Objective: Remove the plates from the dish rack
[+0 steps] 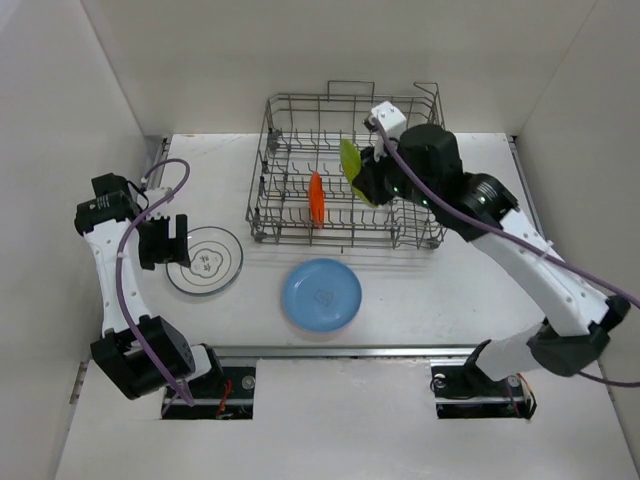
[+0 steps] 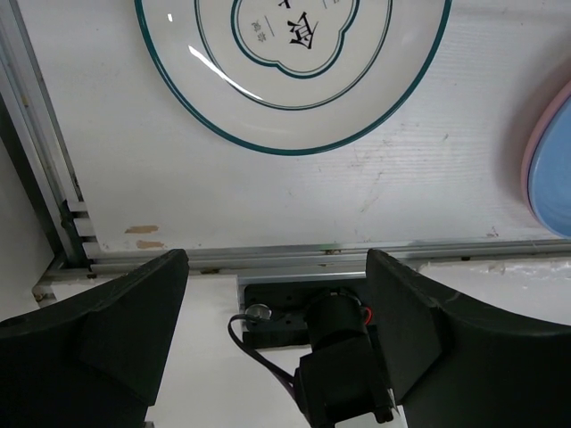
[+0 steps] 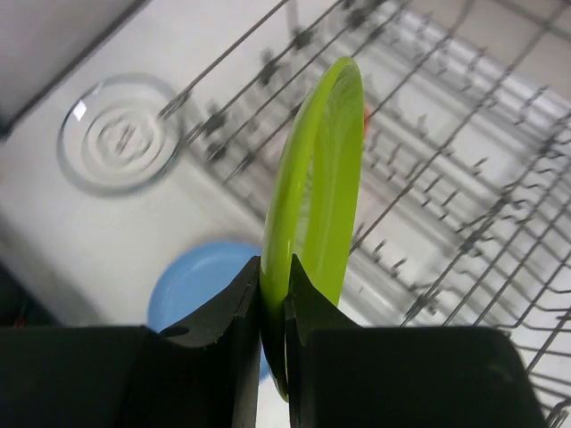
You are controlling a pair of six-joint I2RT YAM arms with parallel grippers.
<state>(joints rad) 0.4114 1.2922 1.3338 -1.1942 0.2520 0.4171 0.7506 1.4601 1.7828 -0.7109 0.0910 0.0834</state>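
My right gripper point(image 1: 366, 178) is shut on the rim of a yellow-green plate point(image 1: 350, 165) and holds it on edge above the grey wire dish rack point(image 1: 290, 215); the wrist view shows the plate point(image 3: 317, 196) pinched between the fingertips point(image 3: 274, 283). A small orange plate point(image 1: 316, 199) stands upright in the rack. A light blue plate point(image 1: 322, 294) lies flat on the table in front of the rack. A white plate with a dark green rim point(image 1: 205, 261) lies at the left. My left gripper point(image 1: 166, 243) is open and empty beside that plate point(image 2: 294, 71).
The rack point(image 3: 446, 178) fills the far middle of the table. A metal rail point(image 1: 340, 351) runs along the table's near edge. White walls close in on both sides. A pink rim shows under the blue plate point(image 2: 549, 169) in the left wrist view.
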